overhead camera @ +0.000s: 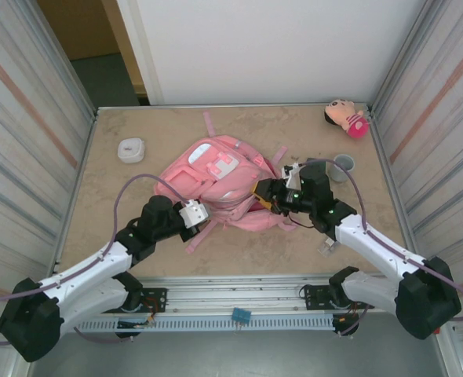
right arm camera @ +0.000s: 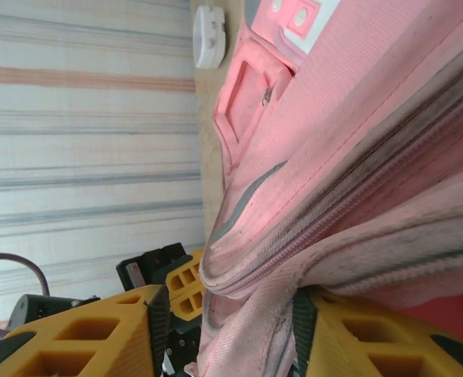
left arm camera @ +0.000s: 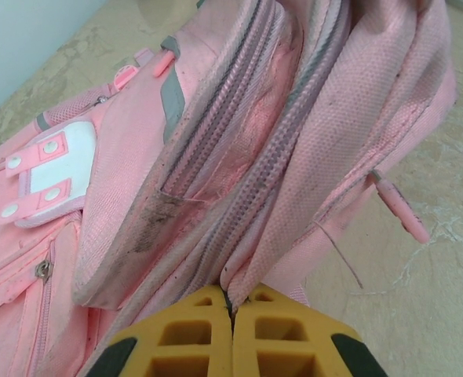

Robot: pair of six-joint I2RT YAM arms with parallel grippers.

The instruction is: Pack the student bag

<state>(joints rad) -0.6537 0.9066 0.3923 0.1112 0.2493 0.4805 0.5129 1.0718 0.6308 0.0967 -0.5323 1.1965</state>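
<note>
Now the left end effector pinches the student bag.

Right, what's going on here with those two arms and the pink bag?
Both arms are working on the student bag, which lies in the middle of the table. The left gripper is shut on the fabric by a zipper at its near edge. The right gripper has a fold of the bag between its fingers; whether it is clamped is unclear.

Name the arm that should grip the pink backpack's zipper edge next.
Right, probably: the right gripper straddles the zipper edge of the large pink fabric backpack, jaws apart, while the left gripper is shut on it.
</note>
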